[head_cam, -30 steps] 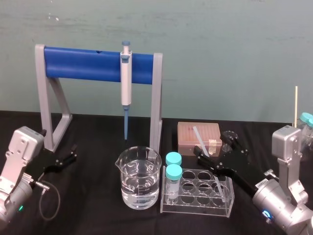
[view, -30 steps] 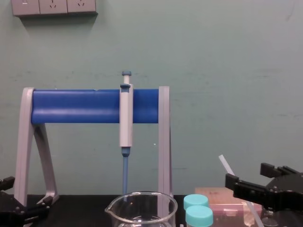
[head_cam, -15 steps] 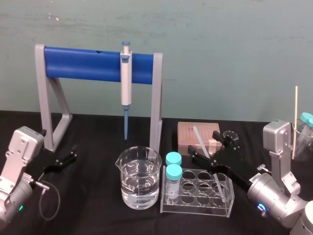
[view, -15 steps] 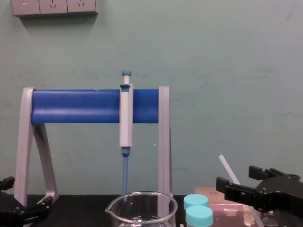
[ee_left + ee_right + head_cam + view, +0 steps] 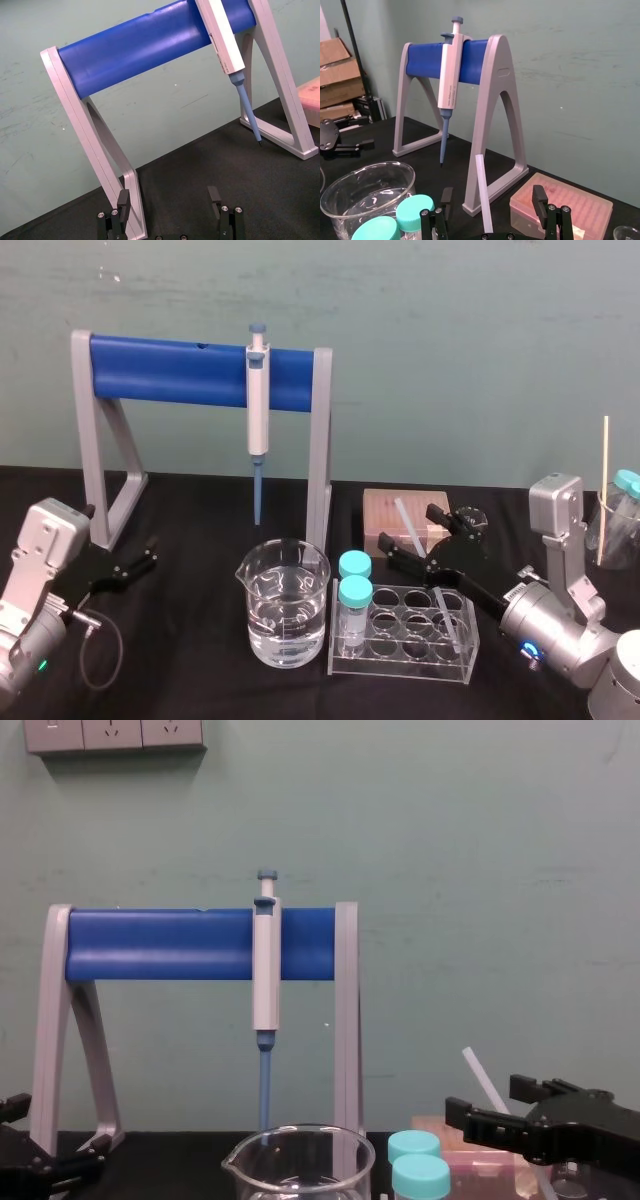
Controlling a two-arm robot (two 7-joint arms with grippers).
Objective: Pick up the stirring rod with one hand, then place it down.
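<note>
Stirring rod [image 5: 404,516] stands in the right end of the clear tube rack [image 5: 400,662], leaning up and back to the left. Right end effector [image 5: 408,535] sits over the rack's back edge with its fingers spread wide either side of the rod. The right wrist view shows a gap on both sides, so nothing is gripped. Beaker [image 5: 285,605] is just left of the rack. Left end effector [image 5: 150,551] is well left of the rack, low over the counter [image 5: 190,640], spread apart and empty. Pink tip box [image 5: 385,508] is behind the rack, and the pipette stand [image 5: 200,372] is to its left.
</note>
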